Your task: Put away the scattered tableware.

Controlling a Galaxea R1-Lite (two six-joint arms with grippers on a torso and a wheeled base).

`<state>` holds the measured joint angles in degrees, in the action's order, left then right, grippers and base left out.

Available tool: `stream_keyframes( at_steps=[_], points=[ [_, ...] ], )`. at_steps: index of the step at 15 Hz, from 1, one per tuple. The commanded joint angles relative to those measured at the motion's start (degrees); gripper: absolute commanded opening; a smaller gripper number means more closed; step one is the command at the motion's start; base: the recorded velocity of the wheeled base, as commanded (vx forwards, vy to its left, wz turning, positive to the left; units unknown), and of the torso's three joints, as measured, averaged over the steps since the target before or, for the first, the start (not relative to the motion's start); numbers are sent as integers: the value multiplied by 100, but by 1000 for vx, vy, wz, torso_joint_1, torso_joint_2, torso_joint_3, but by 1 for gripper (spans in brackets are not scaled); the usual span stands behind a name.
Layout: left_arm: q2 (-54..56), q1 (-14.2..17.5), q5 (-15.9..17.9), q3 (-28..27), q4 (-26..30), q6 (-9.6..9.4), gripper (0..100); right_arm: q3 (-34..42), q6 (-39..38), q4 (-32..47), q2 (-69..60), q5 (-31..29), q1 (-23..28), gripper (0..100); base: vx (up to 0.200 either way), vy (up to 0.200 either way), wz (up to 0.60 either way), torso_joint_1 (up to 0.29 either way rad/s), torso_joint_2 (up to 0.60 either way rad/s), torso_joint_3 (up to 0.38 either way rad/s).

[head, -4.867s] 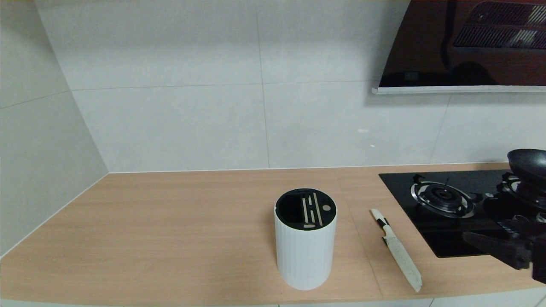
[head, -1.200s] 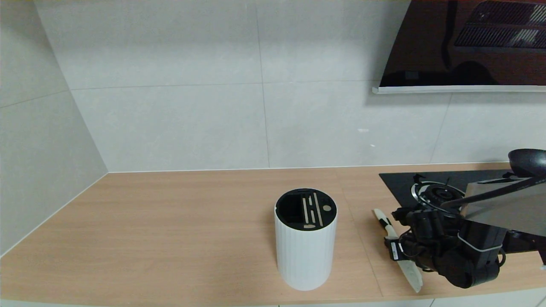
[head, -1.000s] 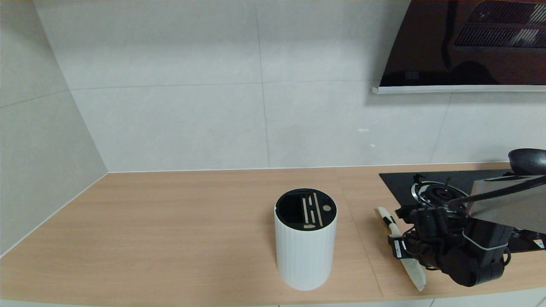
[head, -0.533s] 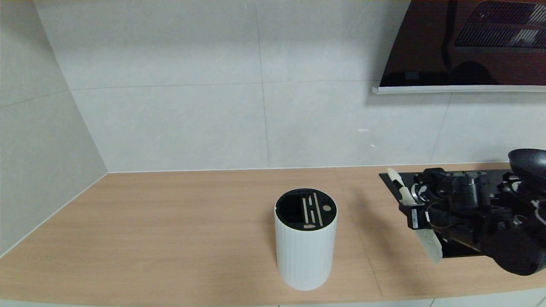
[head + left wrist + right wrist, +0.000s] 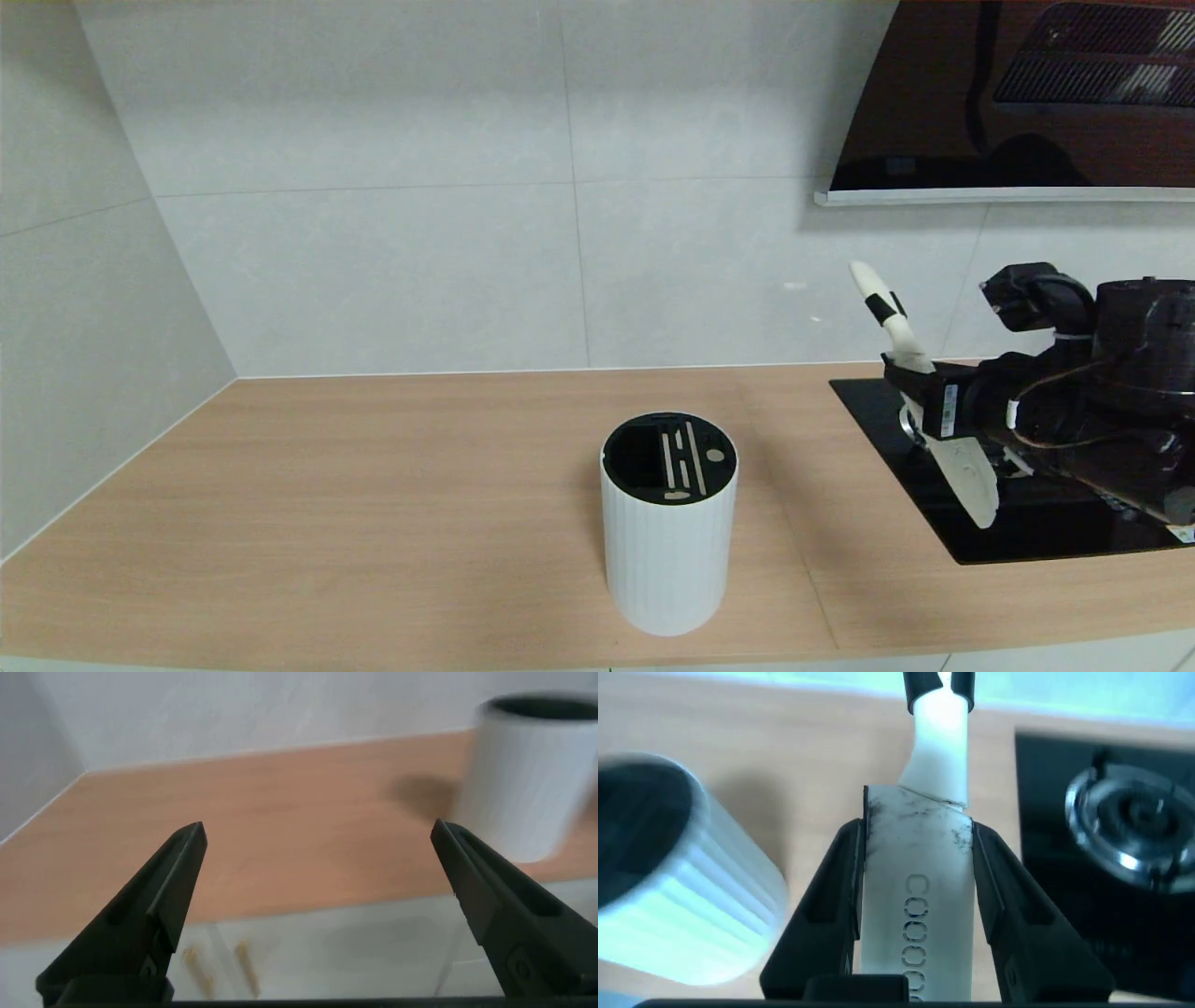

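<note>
Right fingers (image 5: pixel 962 397): closed on the knife (image 5: pixel 966 471), one finger (image 5: pixel 827 910) on each long edge of the white sheathed blade, just below where the blade meets the handle. Grip looks square; both fingers touch the sheath in the right wrist view.

Knife (image 5: pixel 920 859): held off the counter (image 5: pixel 392 485) and tilted. The white handle with its black band rises above the fingers toward the wall; the blade tip hangs below the fingers, pointing down and toward the front edge. No part of the knife touches a surface.

Below the fingers: the black stove (image 5: pixel 1027 537), front left corner. The blade tip is over the glass near that corner. One burner ring (image 5: pixel 1130 831) lies beside the fingers in the right wrist view.

Holder (image 5: pixel 668 523): white ribbed cylinder with a black slotted top, upright on the counter. It sits lower than the right fingers and well apart from them, on the side away from the stove. All slots and the larger opening on top look unoccupied. In the right wrist view the holder (image 5: pixel 673 877) is blurred, off to one side of the fingers.

Left fingers (image 5: pixel 149 915): spread wide apart, nothing between them. They are low, near the counter's front edge (image 5: pixel 280 821). The holder (image 5: pixel 528 775) stands on the counter beyond them, past one fingertip, not touching.

Above the stove: dark range hood (image 5: pixel 1008 103) on the tiled wall
</note>
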<state>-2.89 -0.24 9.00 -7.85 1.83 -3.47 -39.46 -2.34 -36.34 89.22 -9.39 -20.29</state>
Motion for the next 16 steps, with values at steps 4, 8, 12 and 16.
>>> stream_keyframes(
  at_steps=[4,8,12,16],
  points=[
    [-4949,-204,2001,-3689,-139,690,100,-1187,6,822,-379,-169,-1162,0,0,0,0,0,0,0],
    [-6909,-1487,1983,-4163,-2187,2281,100,-1345,-12,813,-186,-274,-1953,0,0,0,0,0,0,0],
    [-7885,-2516,1957,-3812,-3637,3819,100,-1301,-320,769,148,-274,-2322,0,0,0,0,0,0,0],
    [-8562,-2771,1930,-3574,-5193,5278,100,-1336,-618,540,429,-292,-2612,0,0,0,0,0,0,0]
  ],
)
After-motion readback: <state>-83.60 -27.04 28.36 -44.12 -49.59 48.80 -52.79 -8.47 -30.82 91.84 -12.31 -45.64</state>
